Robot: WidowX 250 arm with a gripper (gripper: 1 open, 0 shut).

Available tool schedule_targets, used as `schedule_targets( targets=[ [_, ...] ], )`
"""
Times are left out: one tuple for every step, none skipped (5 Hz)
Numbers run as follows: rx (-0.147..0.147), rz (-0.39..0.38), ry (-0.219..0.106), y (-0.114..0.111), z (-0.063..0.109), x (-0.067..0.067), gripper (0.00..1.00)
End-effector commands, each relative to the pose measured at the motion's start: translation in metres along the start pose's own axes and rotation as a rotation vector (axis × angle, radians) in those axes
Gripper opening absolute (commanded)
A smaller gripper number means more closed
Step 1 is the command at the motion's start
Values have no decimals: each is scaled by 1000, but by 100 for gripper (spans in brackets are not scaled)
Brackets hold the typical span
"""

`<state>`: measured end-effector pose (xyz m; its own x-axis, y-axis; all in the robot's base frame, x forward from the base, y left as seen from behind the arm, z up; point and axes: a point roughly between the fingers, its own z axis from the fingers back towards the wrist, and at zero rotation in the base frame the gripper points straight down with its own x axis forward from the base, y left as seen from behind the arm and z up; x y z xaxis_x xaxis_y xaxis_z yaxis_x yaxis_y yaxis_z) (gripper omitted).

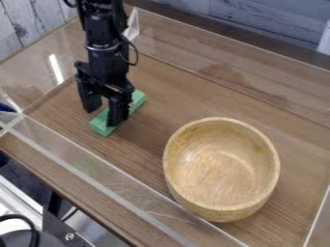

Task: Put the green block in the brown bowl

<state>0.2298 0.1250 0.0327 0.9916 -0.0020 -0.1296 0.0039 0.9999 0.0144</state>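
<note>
One green block, end effector right on top of it

So the end effector is hovering over the green block with its fingers spread apart, pretty much covering the middle. The block's lying at a slant on the wooden counter, near the clear strip along the counter's edge. Brown bowl is sitting off to the side, bare wood showing between them, plus loads of open counter behind the bowl.

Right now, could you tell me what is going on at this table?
The robot's gripper is open, its fingers down around the green block, which lies on the table. The block is not yet in the brown bowl; the gripper looks about to close on it.
</note>
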Motion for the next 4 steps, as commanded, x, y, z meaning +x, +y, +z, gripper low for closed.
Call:
schedule_targets(
  targets=[
    [14, 12, -34, 6, 6, 5, 100],
    [8, 16, -35, 6, 3, 7, 100],
    [0, 21, -39, 6, 2, 8, 100],
    [-8, 26, -42, 6, 1, 10, 100]
  ],
)
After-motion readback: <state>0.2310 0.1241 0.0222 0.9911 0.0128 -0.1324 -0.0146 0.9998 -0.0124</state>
